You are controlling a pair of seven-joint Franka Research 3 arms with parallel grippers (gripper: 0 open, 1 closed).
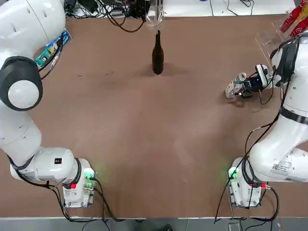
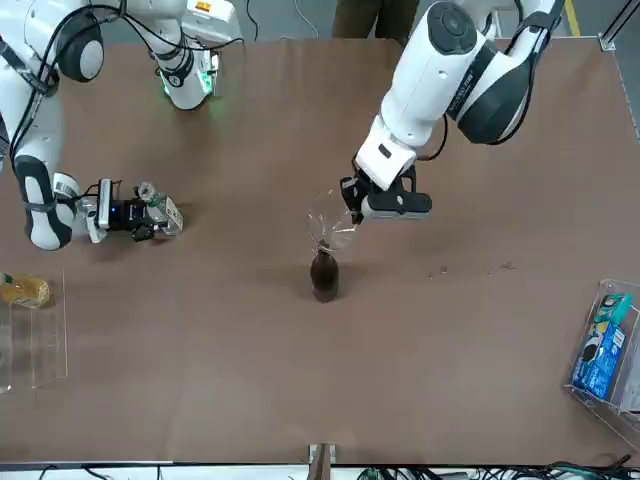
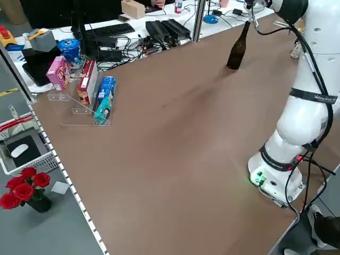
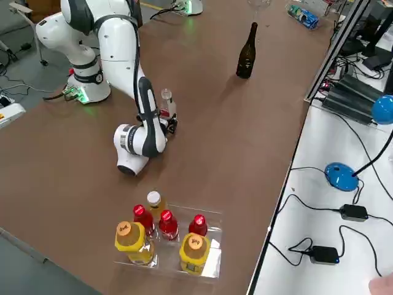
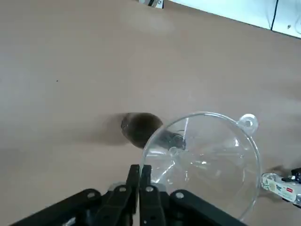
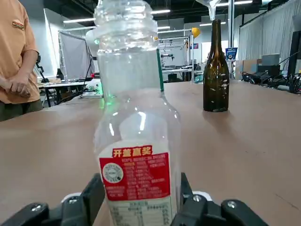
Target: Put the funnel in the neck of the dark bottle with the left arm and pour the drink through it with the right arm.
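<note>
The right wrist view shows what the overhead one hardly can: the drink (image 6: 136, 141) stands upright between the fingers of the right end effector (image 6: 141, 188), which has closed to a medium width, pads against its two sides. Its mouth is open and its red and white label faces the camera. The left wrist view gives the funnel (image 5: 202, 165) clearly, pinched at the rim by the left end effector (image 5: 145, 172), its fingers almost together. The spout is at the mouth of the dark bottle (image 5: 141, 128); I cannot tell whether it is inside. The right side view alone shows the clear tray (image 4: 212, 252) of red-capped and yellow bottles whole, while the left side view shows roses (image 3: 24, 188) beside the worktop (image 3: 175, 159).

On the drink's label, large Chinese characters read "开盖赢奖"; the lines below are too small to read.

The left arm (image 1: 29, 86) reaches far forward, its end effector above the worktop near the dark bottle, which stands upright. The right arm (image 2: 40, 150) bends down, its wrist low and level, pointing inward across the worktop. A person (image 6: 19, 61) stands beyond, hands together.
</note>
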